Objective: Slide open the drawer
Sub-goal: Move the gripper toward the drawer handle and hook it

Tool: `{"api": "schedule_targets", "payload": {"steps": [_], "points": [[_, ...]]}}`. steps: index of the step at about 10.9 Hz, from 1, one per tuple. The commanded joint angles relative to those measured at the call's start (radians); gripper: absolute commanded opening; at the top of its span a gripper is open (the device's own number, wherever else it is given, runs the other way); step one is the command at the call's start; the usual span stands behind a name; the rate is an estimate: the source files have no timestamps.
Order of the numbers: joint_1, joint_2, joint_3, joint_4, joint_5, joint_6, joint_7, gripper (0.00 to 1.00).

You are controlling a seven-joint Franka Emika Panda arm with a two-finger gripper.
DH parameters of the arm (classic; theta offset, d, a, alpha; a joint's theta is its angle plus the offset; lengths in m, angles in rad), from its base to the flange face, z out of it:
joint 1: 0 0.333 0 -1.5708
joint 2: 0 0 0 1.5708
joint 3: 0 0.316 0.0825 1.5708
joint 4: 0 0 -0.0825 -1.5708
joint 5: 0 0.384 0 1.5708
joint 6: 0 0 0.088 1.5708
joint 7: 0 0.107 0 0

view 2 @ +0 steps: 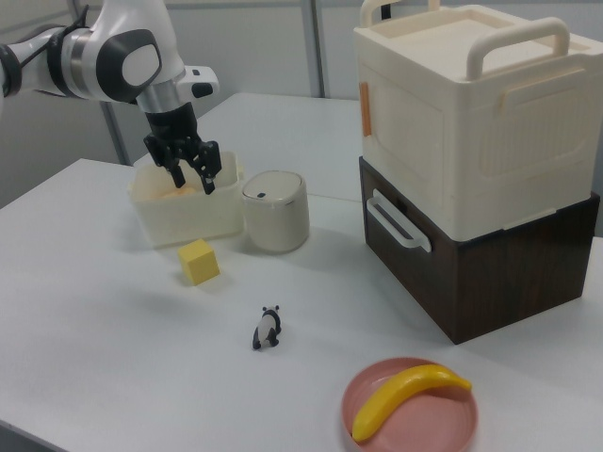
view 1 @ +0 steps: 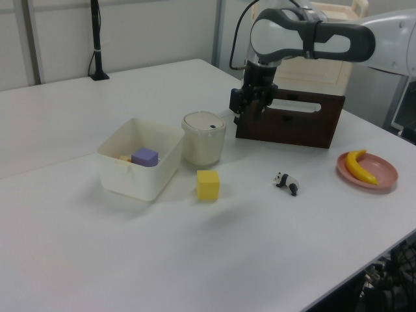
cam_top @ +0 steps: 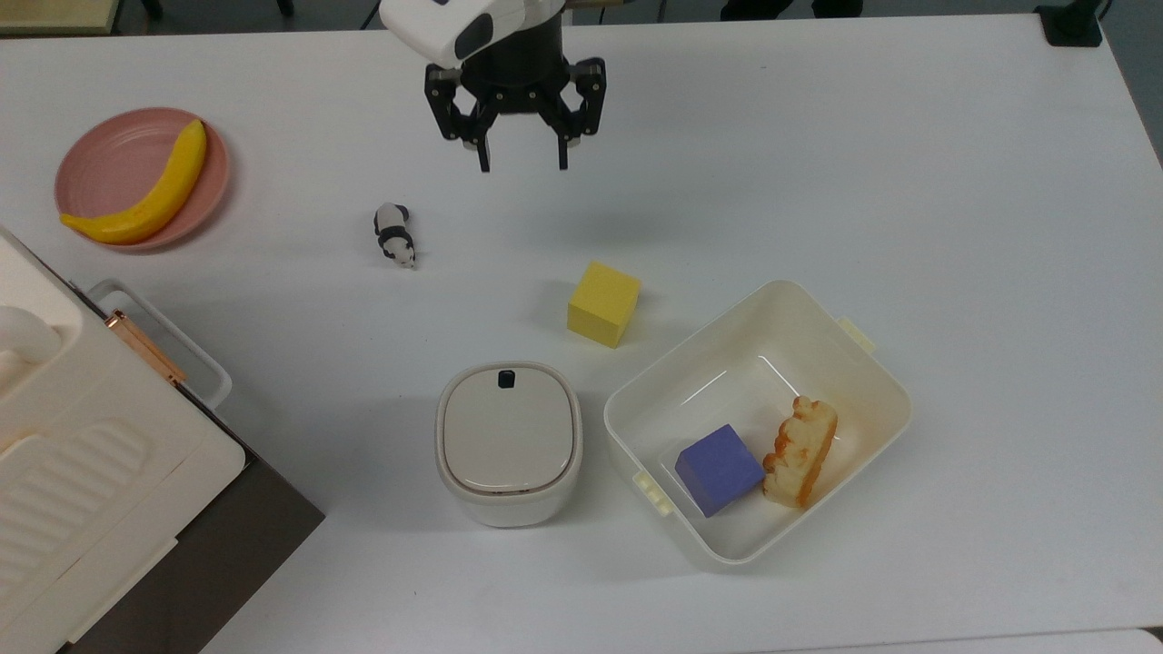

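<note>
The drawer (view 2: 415, 273) is the dark brown front of a low wooden cabinet, with a whitish loop handle (view 2: 396, 222), and its panel looks flush and shut. In the top view its handle (cam_top: 207, 368) pokes out at the left edge. In the left view the brown front (view 1: 305, 130) faces the table. My gripper (cam_top: 523, 163) hangs open and empty over the table's far middle, well apart from the handle. It also shows in the left view (view 1: 246, 112) and the right view (view 2: 193, 181).
A cream lidded crate (view 2: 471, 122) sits on the cabinet. On the table are a pink plate (cam_top: 109, 163) with a banana (cam_top: 150, 195), a panda toy (cam_top: 395, 234), a yellow cube (cam_top: 603, 303), a white lidded bin (cam_top: 509, 443), and a cream tub (cam_top: 863, 363) holding a purple cube and bread.
</note>
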Motion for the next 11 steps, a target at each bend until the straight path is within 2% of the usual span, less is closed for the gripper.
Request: {"api": "schedule_targets", "payload": {"steps": [1, 2, 4, 6, 8, 11], "points": [[0.012, 0.025, -0.017, -0.003, -0.084, 0.089, -0.044, 0.72], [0.009, 0.043, -0.037, -0.003, -0.163, 0.122, -0.182, 0.74], [0.007, 0.066, -0.116, -0.003, -0.183, 0.191, -0.507, 0.74], [0.007, 0.069, -0.178, -0.003, -0.185, 0.222, -0.710, 0.74], [0.006, 0.117, -0.216, -0.002, -0.185, 0.270, -0.789, 0.73], [-0.008, 0.227, -0.273, 0.013, -0.188, 0.435, -0.790, 0.72]]}}
